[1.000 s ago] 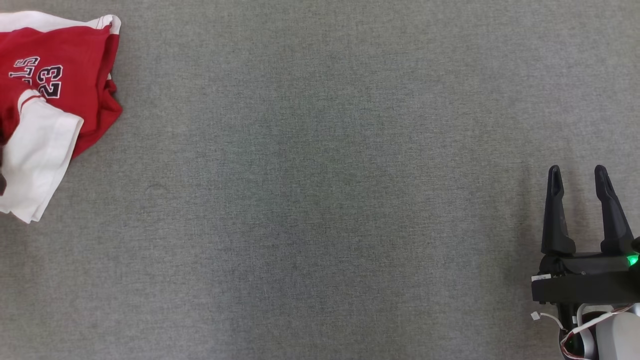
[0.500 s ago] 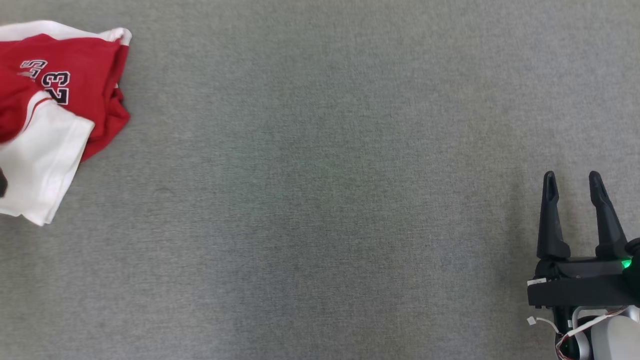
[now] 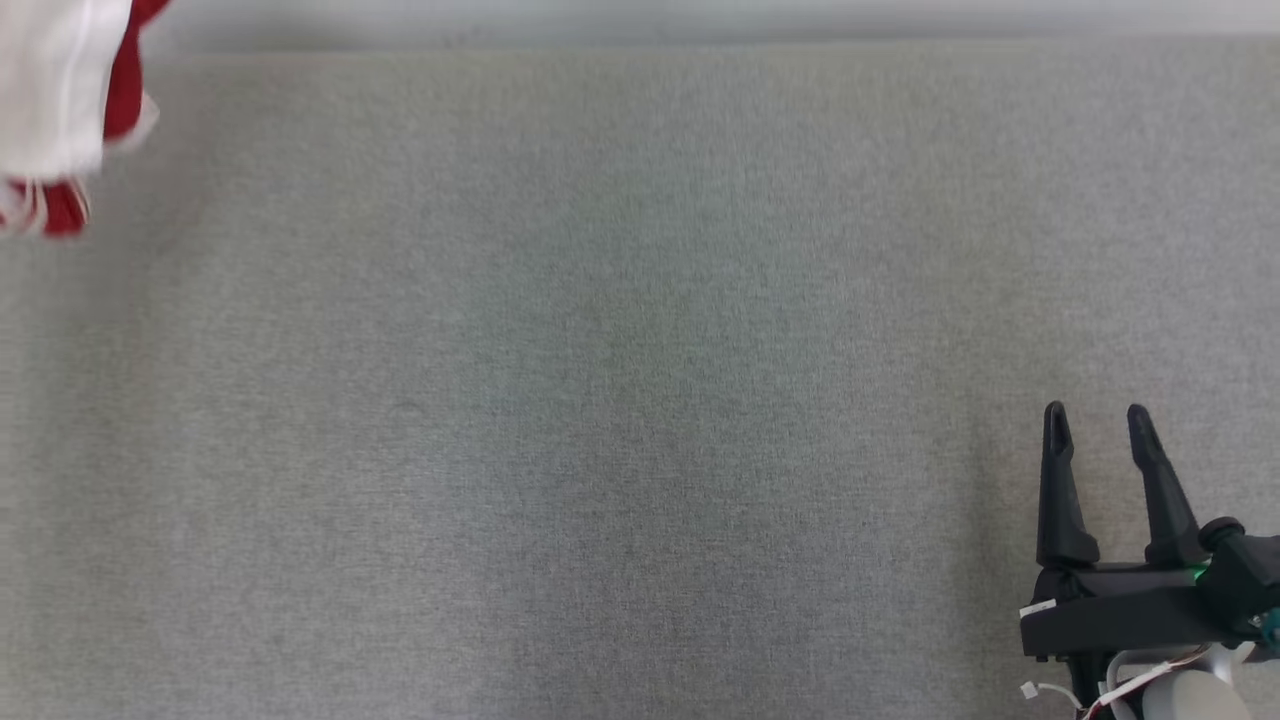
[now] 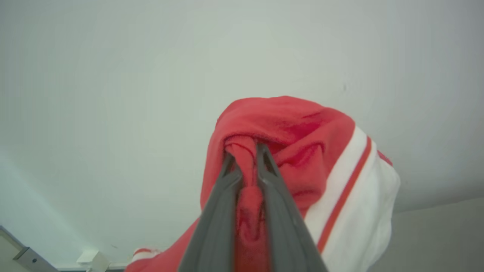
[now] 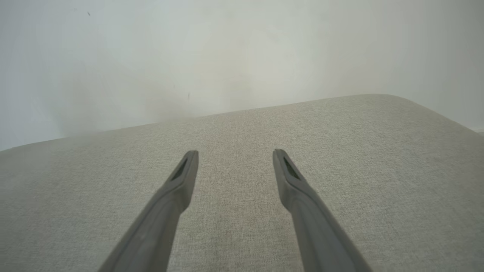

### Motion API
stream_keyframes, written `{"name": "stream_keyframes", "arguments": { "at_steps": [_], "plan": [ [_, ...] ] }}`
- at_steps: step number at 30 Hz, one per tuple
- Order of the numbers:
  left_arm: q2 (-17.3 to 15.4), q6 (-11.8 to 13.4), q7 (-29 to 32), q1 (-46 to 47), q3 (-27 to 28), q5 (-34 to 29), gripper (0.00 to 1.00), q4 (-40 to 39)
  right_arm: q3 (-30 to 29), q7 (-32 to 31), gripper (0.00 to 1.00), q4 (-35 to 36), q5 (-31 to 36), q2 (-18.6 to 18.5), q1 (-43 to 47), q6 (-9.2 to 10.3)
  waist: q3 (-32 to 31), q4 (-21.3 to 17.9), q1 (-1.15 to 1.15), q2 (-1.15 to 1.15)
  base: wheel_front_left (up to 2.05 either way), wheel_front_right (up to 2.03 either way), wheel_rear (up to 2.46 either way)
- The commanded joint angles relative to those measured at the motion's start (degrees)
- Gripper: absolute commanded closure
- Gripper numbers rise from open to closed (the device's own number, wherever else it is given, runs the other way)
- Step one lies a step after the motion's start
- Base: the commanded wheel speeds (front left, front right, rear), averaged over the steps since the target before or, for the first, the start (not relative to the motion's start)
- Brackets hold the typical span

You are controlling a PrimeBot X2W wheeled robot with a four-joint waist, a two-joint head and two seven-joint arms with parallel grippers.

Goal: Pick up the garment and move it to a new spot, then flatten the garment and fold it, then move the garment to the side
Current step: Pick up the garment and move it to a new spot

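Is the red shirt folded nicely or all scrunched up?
Scrunched up: the garment hangs bunched from the left gripper, which pinches a red fold.

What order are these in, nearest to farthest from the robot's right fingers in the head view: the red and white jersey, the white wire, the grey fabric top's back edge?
1. White wire: just below the right gripper, at its base.
2. Grey fabric top's back edge: straight ahead, along the top.
3. Red and white jersey: far off, top left corner.
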State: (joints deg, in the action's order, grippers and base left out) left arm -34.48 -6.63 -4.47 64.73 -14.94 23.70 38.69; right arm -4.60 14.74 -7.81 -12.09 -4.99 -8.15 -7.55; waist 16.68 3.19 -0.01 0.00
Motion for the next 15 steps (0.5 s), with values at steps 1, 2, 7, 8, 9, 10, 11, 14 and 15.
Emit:
{"name": "stream_keyframes", "arguments": {
  "at_steps": [1,2,7,8,9,10,11,14,15],
  "plan": [
    [0.67,-0.12,0.12,1.24,-0.38,-0.51,1.00,-1.41,0.01,0.36,0.00,-0.21,-0.50,0.24,0.52,0.12,-2.44,0.41,0.01,0.00,0.00,0.00,0.00],
    [1.23,-0.17,0.24,1.95,-0.97,-0.77,1.00,-3.03,0.09,0.40,0.00,-0.58,-0.66,0.41,0.71,0.12,-3.03,0.15,0.01,0.00,0.00,0.00,0.00],
    [3.97,-0.49,2.72,5.18,-4.30,0.01,1.00,-9.59,1.37,0.50,0.00,-2.43,-1.23,1.15,1.38,0.12,-5.97,-2.79,0.01,0.00,0.00,0.00,0.00],
    [4.82,-0.56,3.32,5.64,-4.93,0.42,1.00,-10.89,1.40,0.51,0.00,-2.50,-1.34,1.25,1.42,0.12,-6.44,-3.61,0.01,0.00,0.00,0.00,0.00],
    [5.33,-0.62,3.77,6.01,-5.54,0.59,1.00,-11.98,1.66,0.50,0.00,-2.59,-1.43,1.35,1.45,0.12,-6.93,-4.54,0.01,0.00,0.00,0.00,0.00],
    [5.99,-0.65,4.14,6.35,-6.05,0.87,1.00,-13.05,1.89,0.52,0.00,-2.61,-1.52,1.51,1.66,0.12,-7.29,-5.42,0.01,0.00,0.00,0.00,0.00],
    [6.85,-0.65,4.55,6.33,-6.56,1.25,1.00,-14.25,2.14,0.51,0.00,-2.69,-1.65,1.63,1.90,0.12,-7.61,-6.38,0.01,0.00,0.00,0.00,0.00],
    [9.24,-0.65,5.68,5.82,-7.73,2.59,1.00,-16.59,2.83,0.52,0.00,-2.93,-1.96,1.75,2.29,0.12,-8.34,-9.48,0.01,0.00,0.00,0.00,0.00],
    [10.24,-0.66,5.90,5.49,-8.34,2.90,1.00,-17.11,2.78,0.53,0.00,-2.93,-1.99,1.76,2.37,0.12,-8.50,-10.46,0.01,0.00,0.00,0.00,0.00]
  ]
}}
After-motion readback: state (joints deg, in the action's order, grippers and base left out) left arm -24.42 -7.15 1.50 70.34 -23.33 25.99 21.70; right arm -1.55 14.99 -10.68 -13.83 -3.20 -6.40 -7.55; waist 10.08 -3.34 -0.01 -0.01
